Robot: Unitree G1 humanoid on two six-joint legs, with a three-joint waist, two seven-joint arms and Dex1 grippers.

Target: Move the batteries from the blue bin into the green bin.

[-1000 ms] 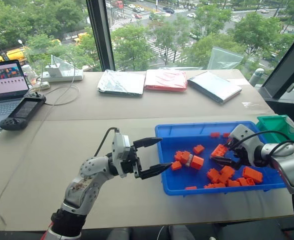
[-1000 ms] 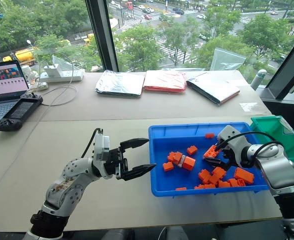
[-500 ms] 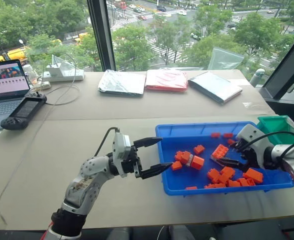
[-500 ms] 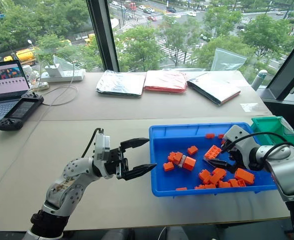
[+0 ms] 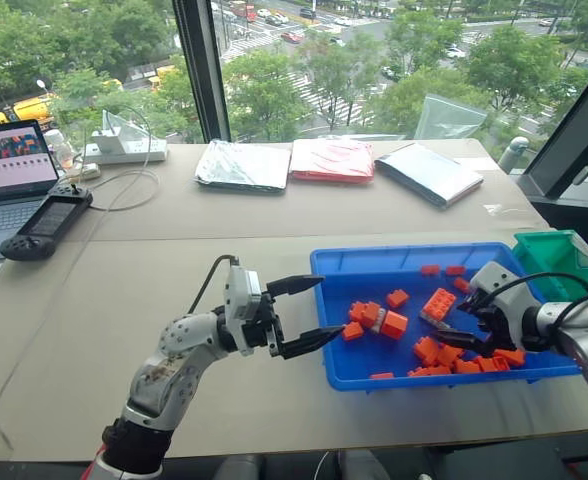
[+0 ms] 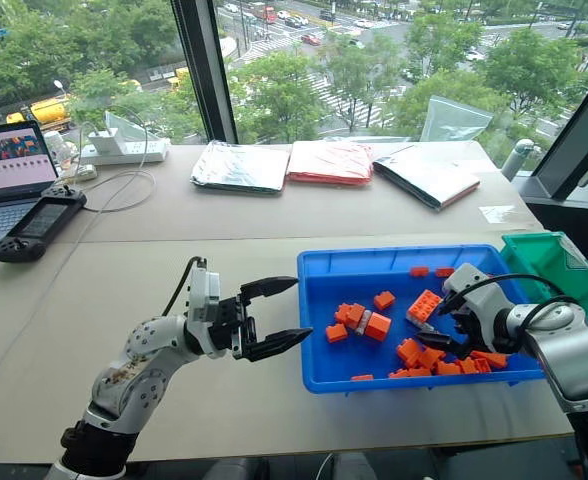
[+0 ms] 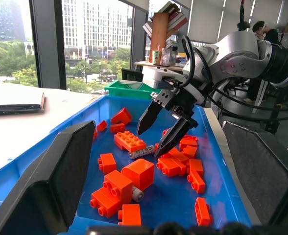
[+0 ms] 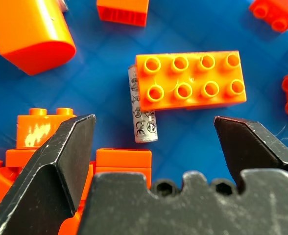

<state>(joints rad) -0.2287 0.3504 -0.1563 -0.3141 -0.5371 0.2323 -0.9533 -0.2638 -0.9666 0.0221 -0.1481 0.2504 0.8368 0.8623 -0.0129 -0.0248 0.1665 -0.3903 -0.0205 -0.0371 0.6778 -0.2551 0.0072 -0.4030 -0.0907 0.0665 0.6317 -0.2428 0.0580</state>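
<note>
The blue bin point(image 5: 414, 253) sits on the table's right side, strewn with orange bricks point(image 5: 394, 323). One of the batteries point(image 8: 143, 117) lies flat on the bin floor against a long orange brick point(image 8: 190, 81); it also shows in the left wrist view point(image 7: 142, 152). Another grey battery point(image 7: 136, 195) pokes out beside a brick cluster. My right gripper point(image 5: 446, 328) is open, pointing down just above the first battery, with one finger on either side and not touching it. My left gripper point(image 5: 326, 308) is open and holds nothing, hovering just outside the bin's left wall. The green bin point(image 5: 559, 262) stands right of the blue bin.
A laptop point(image 5: 9, 175), a handheld game controller point(image 5: 44, 222) and a power strip point(image 5: 124, 150) with cables lie at the table's far left. Flat foil and plastic bags point(image 5: 332, 160) lie along the window side. The table's right edge is just past the green bin.
My right gripper has sunk a little toward the bin floor and drawn nearer the front wall, with its fingers slightly closer together. The left arm has kept still.
</note>
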